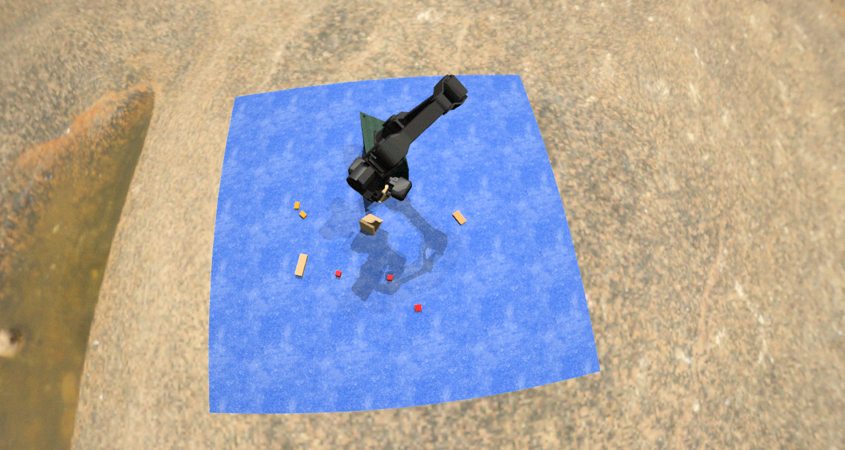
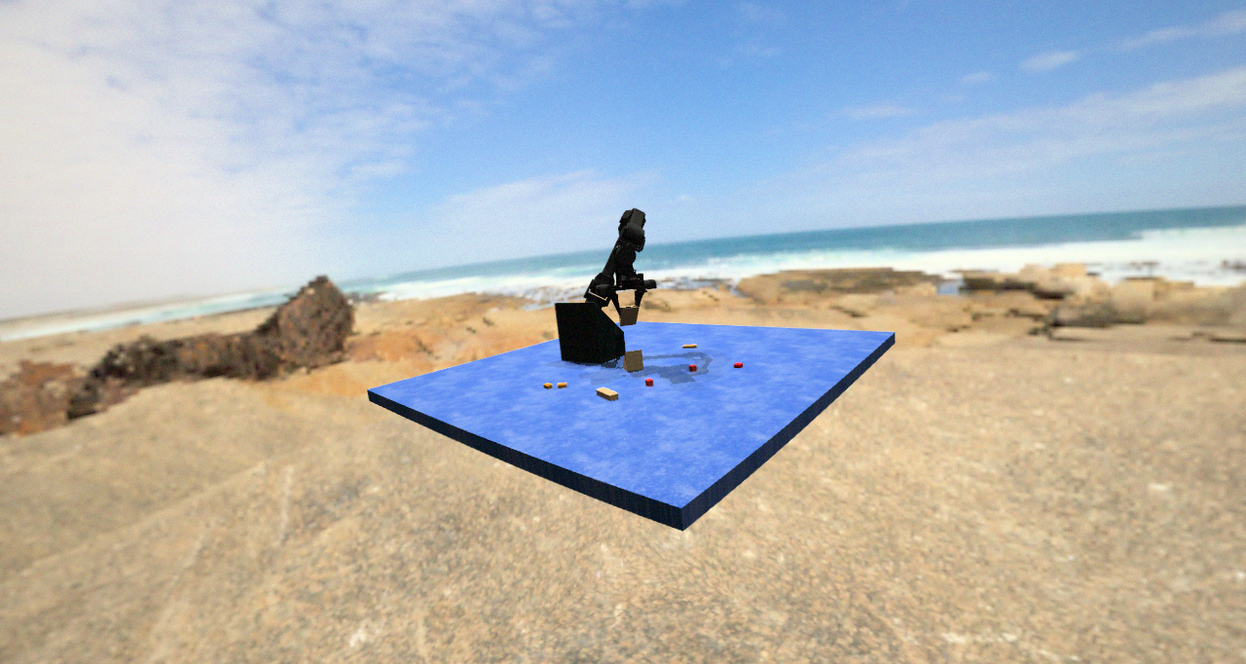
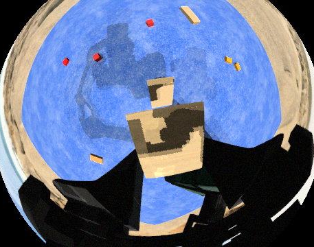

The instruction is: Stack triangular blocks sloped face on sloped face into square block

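My gripper (image 1: 383,194) (image 2: 629,310) (image 3: 168,144) is shut on one tan triangular block (image 2: 629,316) (image 3: 187,158), with a finger at each end of it. The held block hangs in the air above the table, mostly hidden by the arm in the top view. The other tan triangular block (image 1: 370,225) (image 2: 633,361) (image 3: 166,95) stands on the blue table below. A gap shows between the two blocks in the exterior view. In the wrist view the lower block lies just beyond the held block, which may hide part of it.
The blue table (image 1: 265,359) (image 2: 653,451) also bears several red cubes (image 1: 338,274) (image 2: 648,382) (image 3: 150,22), two small orange blocks (image 1: 297,205) (image 2: 548,386) (image 3: 228,60), a long tan plank (image 1: 301,264) (image 2: 606,393) and a shorter tan piece (image 1: 459,217) (image 3: 96,158). The arm's dark base (image 2: 588,333) stands near the lower block.
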